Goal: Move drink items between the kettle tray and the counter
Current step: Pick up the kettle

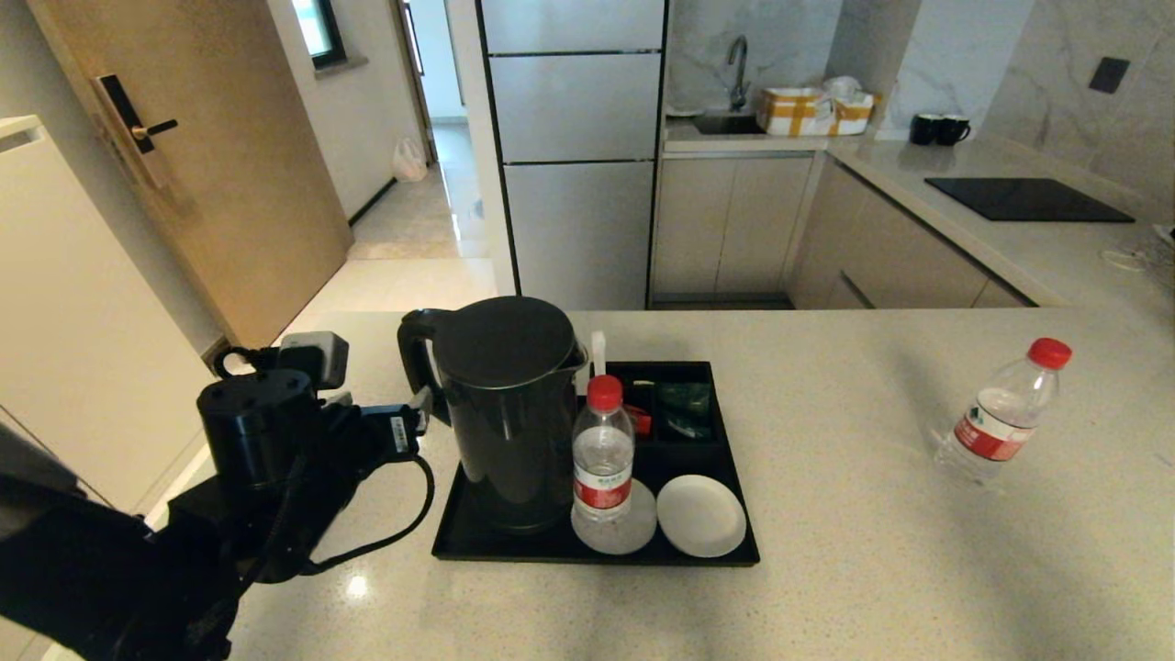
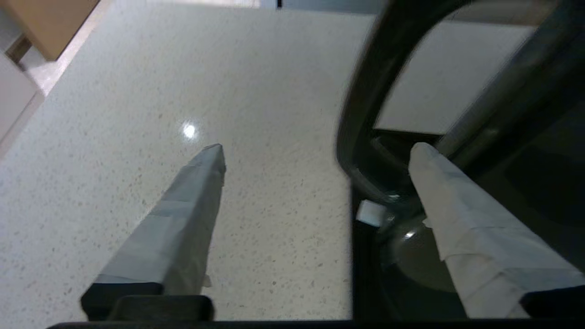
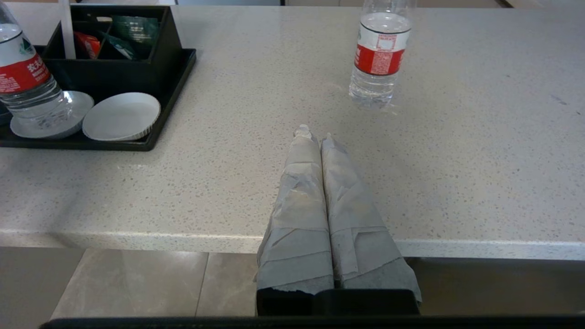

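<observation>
Kitchen cabinets, a sink and a dark hob stand behind the broad, glossy, light beige speckled stone counter (image 1: 826,569), on which the flat black rectangular kettle tray (image 1: 725,556) lies toward the robot's left. On it stands the tall black electric kettle (image 1: 509,413), upright, lid shut, its loop handle (image 2: 361,114) turned toward the left gripper (image 2: 315,151). That gripper's taped fingers (image 2: 196,205) are spread wide and hold nothing; in the left wrist view one finger appears inside the handle's loop and the other outside it over bare counter, so the handle's bar lies between them. The right gripper (image 3: 313,135) is parked at the counter's near edge, its fingers pressed together and empty. One risk is that the fingers catch the handle off-centre and twist or tip the kettle; just beside it a small clear plastic water bottle with a red cap and red label (image 1: 602,454) stands on a small round white saucer (image 1: 633,542), so a swing of the kettle could knock it over. A second bottle of the same kind (image 1: 1001,418) stands well apart on the counter to the right. The kettle looks smooth, dark and faintly glossy.
</observation>
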`<state>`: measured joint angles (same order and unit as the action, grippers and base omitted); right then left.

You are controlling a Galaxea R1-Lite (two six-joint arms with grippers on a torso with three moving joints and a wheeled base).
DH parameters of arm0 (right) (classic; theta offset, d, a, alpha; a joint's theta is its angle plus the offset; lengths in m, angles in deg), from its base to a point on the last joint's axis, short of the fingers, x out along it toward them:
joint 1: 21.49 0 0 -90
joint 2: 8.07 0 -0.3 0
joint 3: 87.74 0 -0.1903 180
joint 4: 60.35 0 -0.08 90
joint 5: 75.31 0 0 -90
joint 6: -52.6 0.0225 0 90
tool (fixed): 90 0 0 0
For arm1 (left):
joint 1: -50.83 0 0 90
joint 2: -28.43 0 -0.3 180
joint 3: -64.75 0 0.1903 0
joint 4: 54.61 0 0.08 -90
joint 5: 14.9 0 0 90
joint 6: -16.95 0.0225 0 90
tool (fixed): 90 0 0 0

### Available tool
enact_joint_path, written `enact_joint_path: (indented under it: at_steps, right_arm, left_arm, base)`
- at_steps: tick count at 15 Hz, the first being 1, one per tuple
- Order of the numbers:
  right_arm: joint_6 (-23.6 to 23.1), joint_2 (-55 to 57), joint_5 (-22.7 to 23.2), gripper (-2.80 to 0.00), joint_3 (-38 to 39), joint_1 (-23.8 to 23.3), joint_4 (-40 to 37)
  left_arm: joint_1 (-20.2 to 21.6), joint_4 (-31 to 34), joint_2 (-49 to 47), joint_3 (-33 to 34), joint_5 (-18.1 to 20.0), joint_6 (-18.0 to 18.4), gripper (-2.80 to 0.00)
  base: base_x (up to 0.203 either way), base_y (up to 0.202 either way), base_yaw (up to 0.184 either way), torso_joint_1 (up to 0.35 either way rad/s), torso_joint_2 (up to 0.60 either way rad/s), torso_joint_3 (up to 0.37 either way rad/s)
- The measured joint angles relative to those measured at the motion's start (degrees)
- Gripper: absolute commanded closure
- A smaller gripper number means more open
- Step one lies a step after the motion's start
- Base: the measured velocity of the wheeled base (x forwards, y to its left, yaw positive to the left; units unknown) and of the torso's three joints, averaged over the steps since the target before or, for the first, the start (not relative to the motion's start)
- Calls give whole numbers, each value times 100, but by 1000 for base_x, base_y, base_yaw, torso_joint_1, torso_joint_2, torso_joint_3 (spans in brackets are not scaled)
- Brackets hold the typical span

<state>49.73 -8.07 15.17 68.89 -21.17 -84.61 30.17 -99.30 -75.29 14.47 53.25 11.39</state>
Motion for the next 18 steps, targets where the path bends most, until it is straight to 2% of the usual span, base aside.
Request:
enact_joint_path:
  at_steps: [3,6,8,11,18]
  right_arm:
    - [2,0,0,0,0,2,-2]
    - [0,0,4,0,0,-2,0]
    - [1,0,2,0,0,0,-2]
    - [0,0,1,0,0,2,-1]
    - [1,0,4,0,0,0,0]
  left_arm:
    - [-45,405,266,-21,87,-3,-280]
    - [-47,1644,790,-350,447,-304,-280]
    - [37,2005,920,-536,433,-373,-280]
    - [66,1934,851,-628,405,-408,-280]
    - [74,538,-22,-631,347,-210,-280]
  base:
    - [0,0,0,0,0,0]
    - [0,0,0,0,0,0]
    - [0,0,0,0,0,0]
    - [0,0,0,0,0,0]
    - [0,0,0,0,0,0]
